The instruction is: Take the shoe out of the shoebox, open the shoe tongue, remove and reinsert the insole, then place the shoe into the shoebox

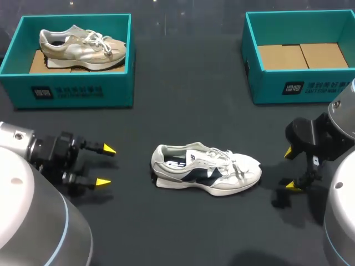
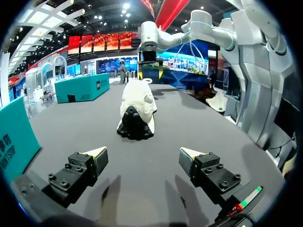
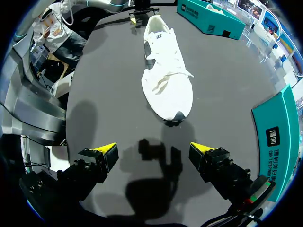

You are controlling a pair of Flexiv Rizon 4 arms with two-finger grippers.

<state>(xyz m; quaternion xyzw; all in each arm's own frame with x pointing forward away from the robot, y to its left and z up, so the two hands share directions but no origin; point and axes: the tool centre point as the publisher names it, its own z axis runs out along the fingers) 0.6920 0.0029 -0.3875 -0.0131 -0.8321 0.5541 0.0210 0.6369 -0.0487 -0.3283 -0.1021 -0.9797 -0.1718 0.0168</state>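
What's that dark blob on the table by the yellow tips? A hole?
No: in the right wrist view it is the shadow of the right end effector on the table, short of the white shoe; the left wrist view shows fainter shadows by the left end effector; the head view shows one beside the right end effector.

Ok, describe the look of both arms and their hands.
The left arm and right arm are rounded white-grey shells with thin blue rings. The left hand and right hand are black, bolted blocks, each with two fingers ending in yellow wedge tips.
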